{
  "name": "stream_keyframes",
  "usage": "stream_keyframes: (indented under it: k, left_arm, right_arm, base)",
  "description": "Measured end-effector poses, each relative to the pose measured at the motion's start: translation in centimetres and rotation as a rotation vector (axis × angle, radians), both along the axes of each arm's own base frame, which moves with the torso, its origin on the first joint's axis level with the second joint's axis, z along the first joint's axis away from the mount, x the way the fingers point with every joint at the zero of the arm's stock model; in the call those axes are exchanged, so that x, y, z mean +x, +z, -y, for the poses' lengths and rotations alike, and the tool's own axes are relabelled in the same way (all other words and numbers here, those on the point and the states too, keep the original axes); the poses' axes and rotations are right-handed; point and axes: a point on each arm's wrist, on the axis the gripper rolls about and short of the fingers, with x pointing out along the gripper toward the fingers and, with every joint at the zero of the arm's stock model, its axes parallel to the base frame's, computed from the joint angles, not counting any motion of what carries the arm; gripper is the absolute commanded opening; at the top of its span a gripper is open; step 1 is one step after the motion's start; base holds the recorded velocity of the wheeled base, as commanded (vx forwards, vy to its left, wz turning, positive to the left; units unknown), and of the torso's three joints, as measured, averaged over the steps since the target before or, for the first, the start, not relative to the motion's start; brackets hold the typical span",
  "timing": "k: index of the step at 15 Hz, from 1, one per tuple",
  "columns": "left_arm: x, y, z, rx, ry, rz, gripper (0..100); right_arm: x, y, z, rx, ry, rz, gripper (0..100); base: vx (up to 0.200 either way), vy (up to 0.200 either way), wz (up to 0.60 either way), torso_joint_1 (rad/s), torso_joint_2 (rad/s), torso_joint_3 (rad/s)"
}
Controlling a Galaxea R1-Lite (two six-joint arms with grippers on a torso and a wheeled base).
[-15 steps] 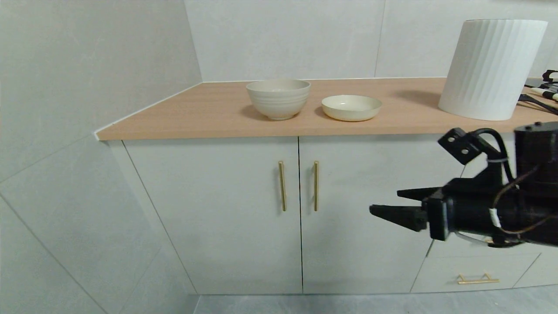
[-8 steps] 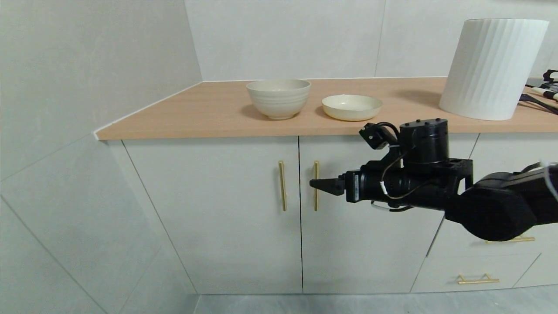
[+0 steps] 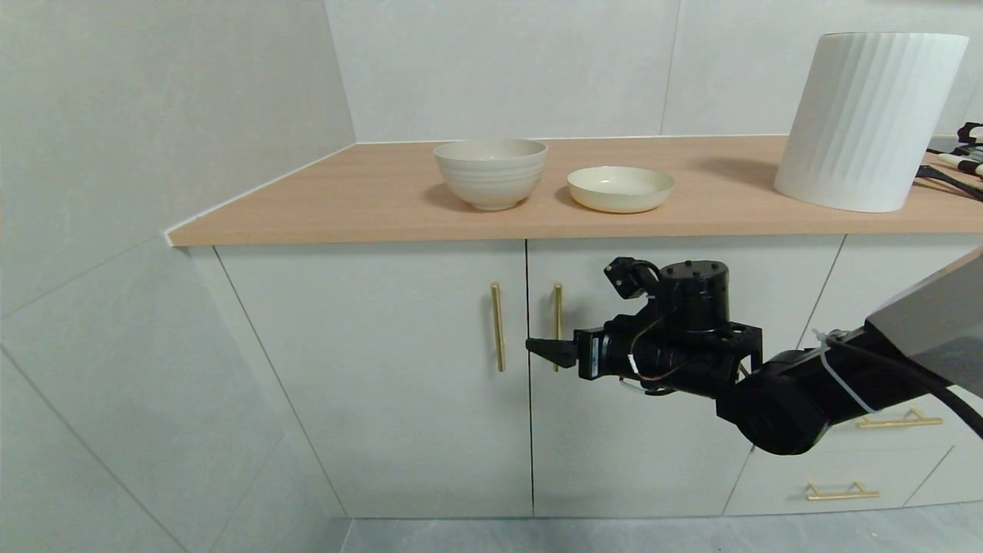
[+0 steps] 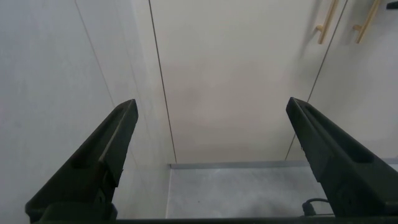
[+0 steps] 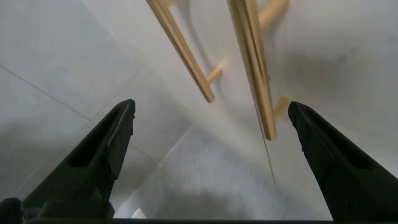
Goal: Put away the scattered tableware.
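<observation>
Right gripper (image 3: 544, 350), jaws spread wide and empty, has advanced left across the cabinet front and now sits at the right door handle (image 3: 557, 307). Judgement: door opening comes first. Bowl (image 3: 491, 173) and dish (image 3: 620, 188) rest untouched on the counter (image 3: 345, 207) above.

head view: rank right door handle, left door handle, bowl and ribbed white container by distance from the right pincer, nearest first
From the right pincer:
1. Right door handle, right at the tips.
2. Left door handle, just across the door seam, to the left.
3. Bowl, up on the countertop.
4. Ribbed white container, far right of the countertop.
</observation>
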Motion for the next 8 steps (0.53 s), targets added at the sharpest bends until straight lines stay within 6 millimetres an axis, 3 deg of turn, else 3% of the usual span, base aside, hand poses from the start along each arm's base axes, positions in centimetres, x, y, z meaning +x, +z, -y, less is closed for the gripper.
stream_keyframes:
  k: [8]
  left_arm:
    - [0.0, 0.0, 0.0, 0.000, 0.000, 0.000, 100]
  right_arm:
    - [0.9, -0.3, -1.2, 0.101, -0.014, -0.042, 100]
  base:
    - [0.000, 0.000, 0.00, 0.000, 0.00, 0.000]
